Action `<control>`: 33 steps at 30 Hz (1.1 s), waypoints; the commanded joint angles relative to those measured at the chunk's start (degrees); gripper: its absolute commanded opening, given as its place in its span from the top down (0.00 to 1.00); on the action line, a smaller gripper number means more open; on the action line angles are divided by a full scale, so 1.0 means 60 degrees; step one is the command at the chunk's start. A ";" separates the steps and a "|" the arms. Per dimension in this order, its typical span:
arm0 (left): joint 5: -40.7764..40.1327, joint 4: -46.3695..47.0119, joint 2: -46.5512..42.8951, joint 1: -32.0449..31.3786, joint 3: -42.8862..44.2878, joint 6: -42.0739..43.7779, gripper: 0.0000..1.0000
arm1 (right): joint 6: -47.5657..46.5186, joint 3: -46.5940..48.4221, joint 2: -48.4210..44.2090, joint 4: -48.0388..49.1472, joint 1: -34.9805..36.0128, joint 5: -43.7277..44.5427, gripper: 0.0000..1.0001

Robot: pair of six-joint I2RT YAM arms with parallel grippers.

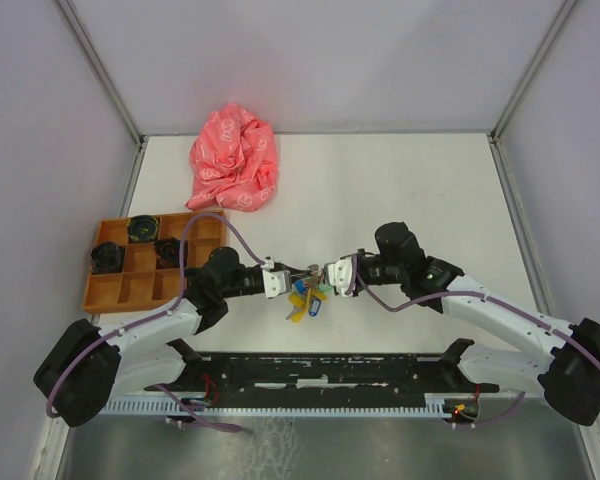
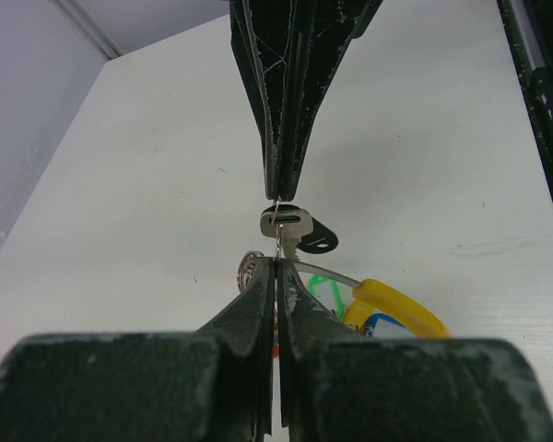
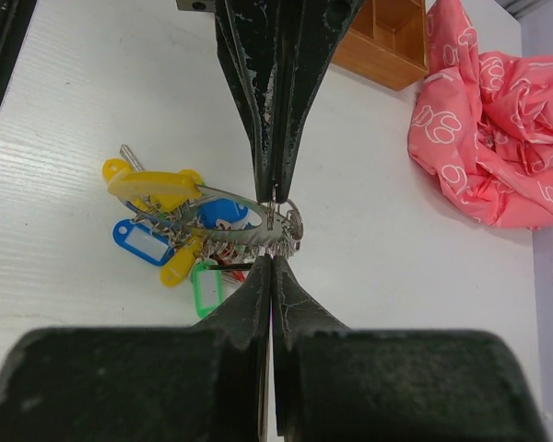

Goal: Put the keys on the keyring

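Observation:
My two grippers meet tip to tip over the middle of the table, both shut. The left gripper [image 1: 284, 275] [image 2: 276, 262] and the right gripper [image 1: 325, 272] [image 3: 272, 258] each pinch the thin wire of the keyring [image 3: 293, 219], which runs edge-on between their tips. A silver key head [image 2: 286, 221] sits just under the right gripper's tips, with the black-headed key [image 2: 319, 241] beside it. Only a red sliver [image 3: 232, 269] shows of the other key. Under the ring lies a silver carabiner with a yellow grip [image 3: 157, 184] [image 2: 396, 304], carrying blue [image 3: 140, 241], green [image 3: 205, 285] and yellow tags.
A crumpled pink cloth [image 1: 235, 160] lies at the back of the table. An orange compartment tray [image 1: 130, 290] holding black round parts stands at the left. A black rail [image 1: 330, 372] runs along the near edge between the arm bases. Grey walls close in the table.

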 commanded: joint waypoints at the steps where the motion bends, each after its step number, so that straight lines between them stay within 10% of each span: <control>1: -0.0010 0.0611 -0.0143 0.0025 0.0215 0.0199 0.97 | 0.0260 0.0275 -0.0034 0.0211 0.0052 -0.0256 0.99; 33: 0.0511 0.0812 -0.0112 0.0011 0.0292 -0.0027 0.97 | 0.1471 0.0216 0.0347 0.1523 0.0168 -0.0754 0.99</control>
